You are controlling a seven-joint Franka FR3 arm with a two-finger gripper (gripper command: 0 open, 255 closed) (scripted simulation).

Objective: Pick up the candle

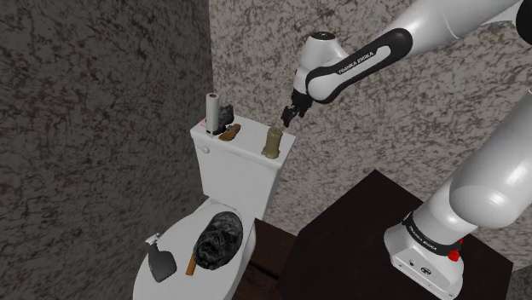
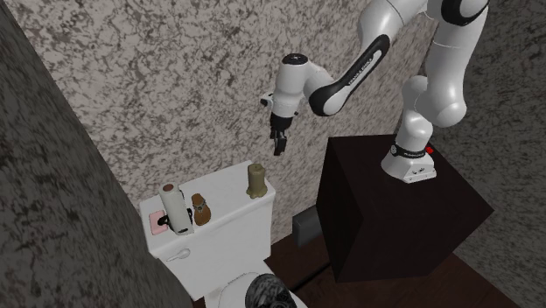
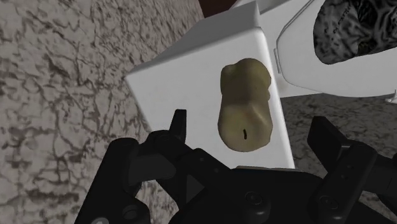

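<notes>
Gripper [image 1: 290, 113] open, fingers spread, hovering just above candle [image 1: 273, 142], no contact. In wrist view, candle top sits between fingers. Candle upright on toilet tank lid [image 1: 243, 147], at end on shoulder view's right. Candle: lumpy yellowish-beige cylinder, waxy, short dark wick. Lid smooth white. Wall [image 1: 102, 85] mottled grey. Forearm lettering [image 1: 354, 61]: "FRANKA EMIKA".

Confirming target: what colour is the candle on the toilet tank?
The candle is pale yellowish tan, clearest in the wrist view.
</notes>
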